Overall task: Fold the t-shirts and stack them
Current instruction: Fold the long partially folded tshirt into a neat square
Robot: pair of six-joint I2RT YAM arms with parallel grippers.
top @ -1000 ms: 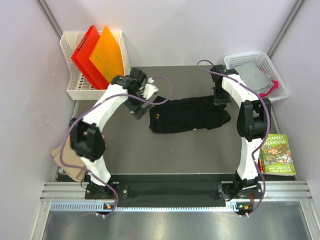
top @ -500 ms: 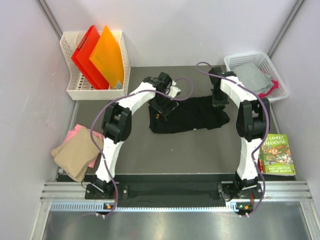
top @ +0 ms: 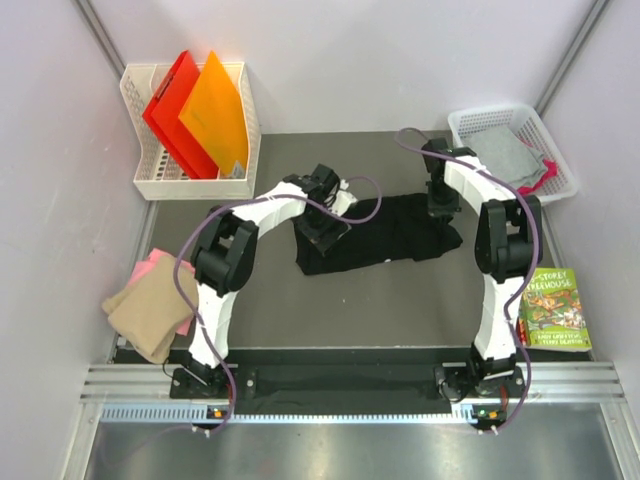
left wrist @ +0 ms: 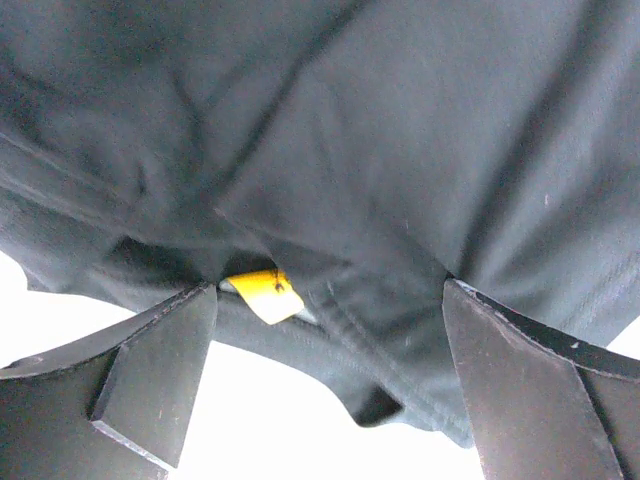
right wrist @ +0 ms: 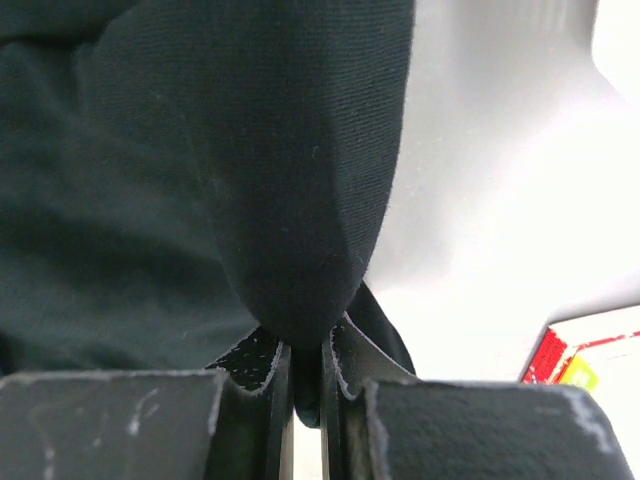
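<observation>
Partway into folding the black t-shirt (top: pixel 385 232): stretched out lengthwise between the two pincers, one end at each.

At the right gripper (right wrist: pixel 307 352): clamped tight on a bunched fold of the shirt's edge, cloth rising straight out from between the closed jaws.

At the left gripper (left wrist: pixel 325 300): spread fully wide, gripping nothing, poised low over the shirt's other end, with a hem and a small yellow tag (left wrist: pixel 262 293) directly between the fingers. Hard to say whether touching the cloth yet.

Looks limp, matte and rumpled, with soft creases running away from the left gripper; no print showing.

Probably calls next for lowering the left gripper onto the edge beneath it and closing, then carrying both ends over together.

Well away from the left gripper, back toward its base and outward: tan t-shirt (top: pixel 150 312) piled on pink t-shirt (top: pixel 150 266), likely the stack to join.
</observation>
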